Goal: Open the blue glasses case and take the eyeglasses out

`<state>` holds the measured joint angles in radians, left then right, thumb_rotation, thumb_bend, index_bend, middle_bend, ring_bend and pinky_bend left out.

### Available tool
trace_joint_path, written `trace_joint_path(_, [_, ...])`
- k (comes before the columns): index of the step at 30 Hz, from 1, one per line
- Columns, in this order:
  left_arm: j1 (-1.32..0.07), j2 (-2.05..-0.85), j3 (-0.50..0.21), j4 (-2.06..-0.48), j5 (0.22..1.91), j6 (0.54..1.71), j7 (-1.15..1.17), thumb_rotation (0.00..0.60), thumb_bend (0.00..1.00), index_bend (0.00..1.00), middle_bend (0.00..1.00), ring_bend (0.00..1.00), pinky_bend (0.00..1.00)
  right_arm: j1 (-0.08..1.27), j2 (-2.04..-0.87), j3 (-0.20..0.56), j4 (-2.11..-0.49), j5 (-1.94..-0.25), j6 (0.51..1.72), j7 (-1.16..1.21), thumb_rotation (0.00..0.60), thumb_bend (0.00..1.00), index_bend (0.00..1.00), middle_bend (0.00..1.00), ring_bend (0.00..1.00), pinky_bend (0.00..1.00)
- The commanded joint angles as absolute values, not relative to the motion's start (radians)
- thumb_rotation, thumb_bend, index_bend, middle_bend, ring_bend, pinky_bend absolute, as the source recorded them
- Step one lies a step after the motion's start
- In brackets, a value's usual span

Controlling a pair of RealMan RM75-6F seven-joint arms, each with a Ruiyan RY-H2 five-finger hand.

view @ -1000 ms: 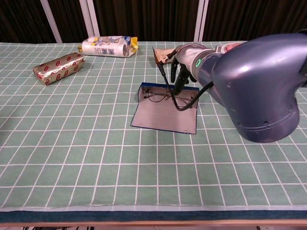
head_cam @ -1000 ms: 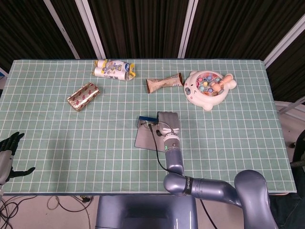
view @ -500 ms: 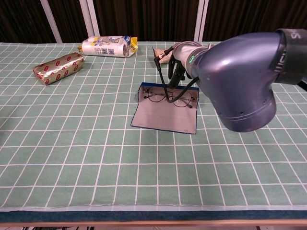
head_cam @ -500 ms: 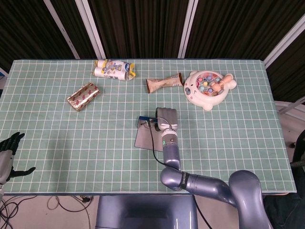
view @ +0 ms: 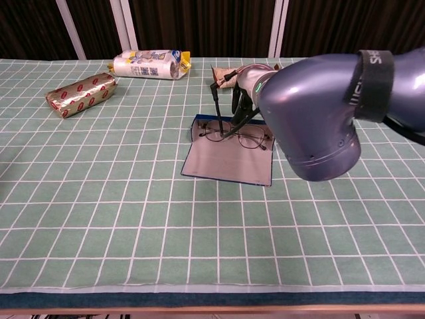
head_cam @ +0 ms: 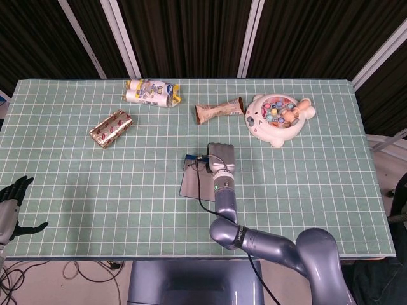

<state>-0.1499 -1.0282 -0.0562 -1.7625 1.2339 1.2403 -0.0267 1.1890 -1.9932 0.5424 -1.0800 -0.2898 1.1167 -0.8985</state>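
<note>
The blue glasses case (view: pixel 226 161) lies open and flat near the table's middle, grey lining up; in the head view the case (head_cam: pixel 192 182) shows left of my right forearm. Thin-framed eyeglasses (view: pixel 250 140) lie in its far half. My right hand (view: pixel 244 100) hovers over the far edge of the case, dark fingers pointing down at the bridge of the eyeglasses; whether they pinch it is hidden. From the head camera the right hand (head_cam: pixel 220 155) covers the case's far right corner. My left hand (head_cam: pixel 11 202) hangs off the table's near left corner, fingers spread, holding nothing.
A gold-and-red packet (head_cam: pixel 110 128) lies at the left. A white-and-yellow bag (head_cam: pixel 151 93) and a brown snack wrapper (head_cam: pixel 219 110) lie along the far side. A white toy bowl (head_cam: pixel 278 117) with coloured pieces sits far right. My bulky right forearm (view: pixel 319 113) blocks the right side.
My right forearm has swung leftward and now fills more of the chest view. The hand stays over the case's far edge. The eyeglasses still lie in the case.
</note>
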Motion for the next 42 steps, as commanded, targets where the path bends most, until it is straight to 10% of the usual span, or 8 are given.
trace_joint_path(1, [-0.150,-1.028,-0.056,-1.763,1.234,1.239,-0.027,0.600,0.07,0.00,0.00,0.00,0.00,1.189,-1.997,0.545,-1.073,-0.289,1.112,-0.900,0.600,0.47,0.45,0.85,0.81,0.77])
trace_joint_path(42, [-0.152,-1.023,-0.055,-1.764,1.230,1.234,-0.036,0.600,0.07,0.00,0.00,0.00,0.00,1.174,-2.025,0.562,-1.048,-0.308,1.106,-0.909,0.600,0.47,0.56,0.85,0.81,0.77])
